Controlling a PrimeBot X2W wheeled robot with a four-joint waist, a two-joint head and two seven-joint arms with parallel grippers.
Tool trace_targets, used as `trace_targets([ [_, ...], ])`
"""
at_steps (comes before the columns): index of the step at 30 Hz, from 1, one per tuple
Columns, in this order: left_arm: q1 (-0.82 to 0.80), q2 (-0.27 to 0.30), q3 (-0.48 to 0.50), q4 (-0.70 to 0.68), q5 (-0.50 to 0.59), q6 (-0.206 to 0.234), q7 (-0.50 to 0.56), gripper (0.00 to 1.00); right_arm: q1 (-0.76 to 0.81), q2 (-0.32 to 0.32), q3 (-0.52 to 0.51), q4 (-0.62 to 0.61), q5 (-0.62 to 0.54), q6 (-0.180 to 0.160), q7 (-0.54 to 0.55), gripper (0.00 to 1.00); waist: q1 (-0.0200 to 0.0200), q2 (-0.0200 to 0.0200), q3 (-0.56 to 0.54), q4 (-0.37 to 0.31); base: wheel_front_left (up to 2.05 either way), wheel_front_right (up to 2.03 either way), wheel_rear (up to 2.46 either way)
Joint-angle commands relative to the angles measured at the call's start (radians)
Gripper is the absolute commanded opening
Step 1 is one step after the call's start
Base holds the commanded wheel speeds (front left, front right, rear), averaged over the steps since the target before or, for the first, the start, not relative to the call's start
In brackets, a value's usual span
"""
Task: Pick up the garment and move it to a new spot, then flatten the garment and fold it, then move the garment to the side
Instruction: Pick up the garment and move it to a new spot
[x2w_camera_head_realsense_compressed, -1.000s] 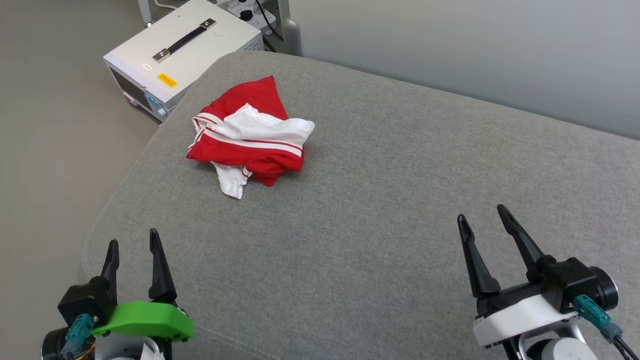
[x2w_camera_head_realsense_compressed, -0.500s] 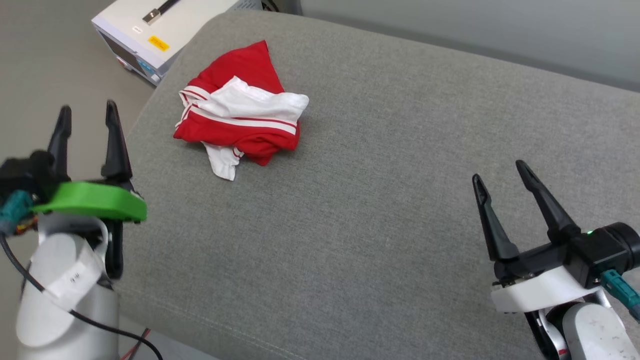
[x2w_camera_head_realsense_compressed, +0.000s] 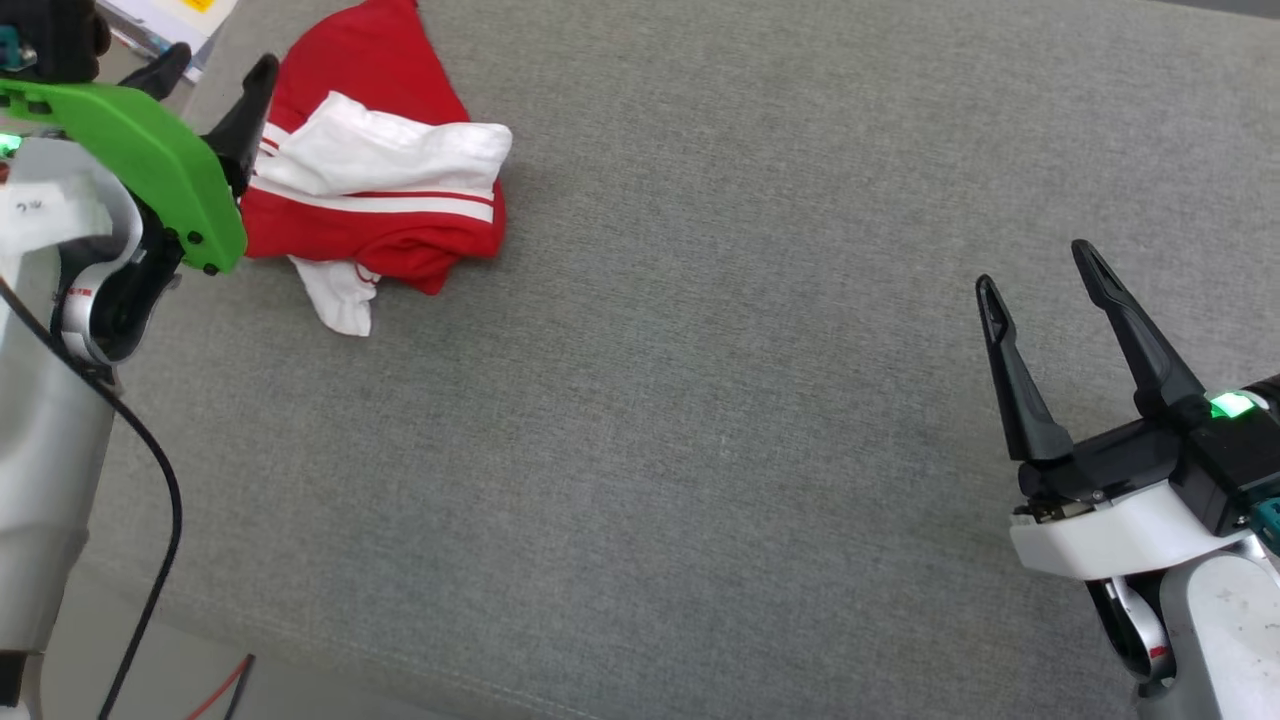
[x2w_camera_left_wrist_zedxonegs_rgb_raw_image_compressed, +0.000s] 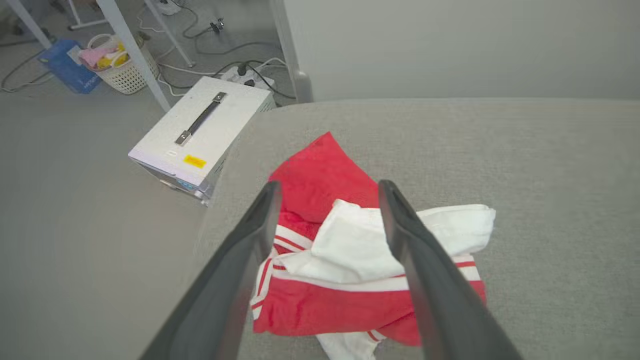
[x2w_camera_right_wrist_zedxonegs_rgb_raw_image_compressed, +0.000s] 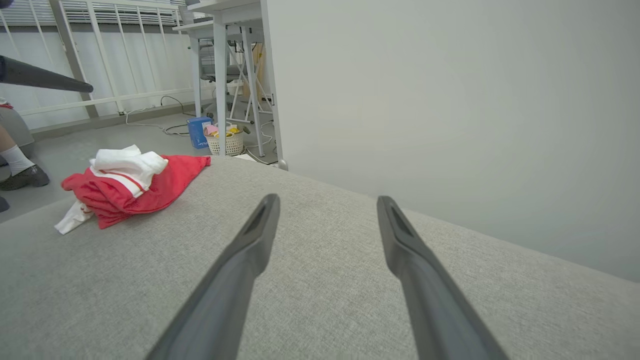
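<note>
The garment (x2w_camera_head_realsense_compressed: 375, 200), a red shirt with white sleeves and striped trim, lies crumpled near the far left corner of the grey cushioned surface (x2w_camera_head_realsense_compressed: 700, 400). My left gripper (x2w_camera_head_realsense_compressed: 222, 68) hovers open over the garment's left edge, touching nothing. In the left wrist view the garment (x2w_camera_left_wrist_zedxonegs_rgb_raw_image_compressed: 350, 260) lies below and between the spread fingers (x2w_camera_left_wrist_zedxonegs_rgb_raw_image_compressed: 240, 270). My right gripper (x2w_camera_head_realsense_compressed: 1035, 265) stands open at the right, far from the garment, above bare cushion. The right wrist view shows the garment (x2w_camera_right_wrist_zedxonegs_rgb_raw_image_compressed: 125, 185) at the left, well beyond the open fingers (x2w_camera_right_wrist_zedxonegs_rgb_raw_image_compressed: 250, 255).
A white equipment box (x2w_camera_left_wrist_zedxonegs_rgb_raw_image_compressed: 200, 135) with a handle sits on the floor past the cushion's left corner. Cables, table legs and a small basket (x2w_camera_left_wrist_zedxonegs_rgb_raw_image_compressed: 117, 62) lie beyond it. A person's foot (x2w_camera_right_wrist_zedxonegs_rgb_raw_image_compressed: 22, 175) shows on the floor at the left. A wall runs behind the cushion.
The head camera tilted down and the scene shifted up. My left arm rose and reached forward until its gripper is over the garment's left edge. My right gripper sank slightly. The garment lies unmoved.
</note>
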Motion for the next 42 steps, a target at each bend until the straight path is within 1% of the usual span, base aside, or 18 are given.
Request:
trace_targets([
  [1, -0.029, 0.015, -0.029, 0.005, -0.027, -0.003, 0.044, 1.0, -0.022, -0.005, -0.001, -0.006, 0.005, -0.001, -0.006, 1.0, -0.0002, -0.0001, 0.031, -0.034, 0.0, 0.0, 0.0],
  [4, -0.056, 0.048, -0.12, 0.007, -0.089, -0.003, 0.185, 1.0, -0.029, -0.009, -0.003, -0.004, 0.007, -0.001, -0.006, 1.0, -0.0002, -0.0001, 0.047, -0.054, 0.0, 0.0, 0.0],
  [6, -0.07, 0.071, -0.174, 0.004, -0.114, -0.003, 0.256, 1.0, -0.035, -0.011, -0.004, -0.007, 0.007, -0.001, -0.006, 1.0, -0.0002, -0.0001, 0.059, -0.067, 0.0, 0.0, 0.0],
  [10, -0.087, 0.095, -0.262, 0.003, -0.17, -0.003, 0.356, 1.0, -0.047, -0.013, -0.014, -0.011, 0.005, -0.001, -0.006, 1.0, -0.0002, -0.0001, 0.089, -0.091, 0.0, 0.0, 0.0],
  [13, -0.097, 0.11, -0.321, 0.032, -0.175, -0.003, 0.4, 1.0, -0.057, -0.013, -0.013, -0.01, 0.004, -0.001, -0.006, 1.0, -0.0002, -0.0001, 0.111, -0.108, 0.0, 0.0, 0.0],
  [18, -0.096, 0.102, -0.403, 0.111, -0.209, -0.003, 0.446, 1.0, -0.07, -0.009, -0.015, -0.002, 0.004, -0.001, -0.006, 1.0, -0.0002, -0.0001, 0.138, -0.132, 0.0, 0.0, 0.0],
  [23, -0.09, 0.094, -0.465, 0.168, -0.236, -0.003, 0.438, 1.0, -0.076, 0.0, -0.014, 0.01, 0.004, -0.001, -0.006, 1.0, -0.0002, -0.0001, 0.139, -0.143, 0.0, 0.0, 0.0],
  [24, -0.092, 0.096, -0.476, 0.174, -0.235, -0.003, 0.423, 0.38, -0.076, 0.004, -0.016, 0.013, 0.005, -0.001, -0.006, 1.0, -0.0002, -0.0001, 0.133, -0.144, 0.0, 0.0, 0.0],
  [25, -0.093, 0.097, -0.483, 0.176, -0.239, -0.003, 0.409, 0.0, -0.074, 0.007, -0.017, 0.015, 0.005, -0.001, -0.006, 1.0, -0.0002, -0.0001, 0.127, -0.144, 0.0, 0.0, 0.0],
  [27, -0.103, 0.104, -0.491, 0.171, -0.241, -0.003, 0.361, 0.0, -0.069, 0.014, -0.021, 0.017, 0.005, -0.001, -0.006, 1.0, -0.0002, -0.0001, 0.109, -0.141, 0.0, 0.0, 0.0],
  [33, -0.155, 0.148, -0.496, 0.112, -0.206, -0.003, 0.166, 0.0, -0.04, 0.04, -0.034, 0.026, 0.012, -0.001, -0.006, 1.0, -0.0002, -0.0001, 0.022, -0.131, 0.0, 0.0, 0.0],
  [37, -0.187, 0.176, -0.503, 0.053, -0.179, -0.003, 0.099, 0.0, -0.023, 0.063, -0.036, 0.03, 0.014, -0.001, -0.006, 1.0, -0.0002, -0.0001, -0.03, -0.137, 0.0, 0.0, 0.0],
  [40, -0.205, 0.188, -0.515, 0.0, -0.157, -0.003, 0.079, 0.0, -0.019, 0.079, -0.035, 0.03, 0.016, -0.001, -0.006, 1.0, -0.0002, -0.0001, -0.059, -0.154, 0.0, 0.0, 0.0],
  [42, -0.216, 0.185, -0.529, -0.045, -0.139, -0.003, 0.073, 0.0, -0.015, 0.091, -0.036, 0.029, 0.016, -0.001, -0.006, 1.0, -0.0002, -0.0001, -0.074, -0.172, 0.0, 0.0, 0.0],
])
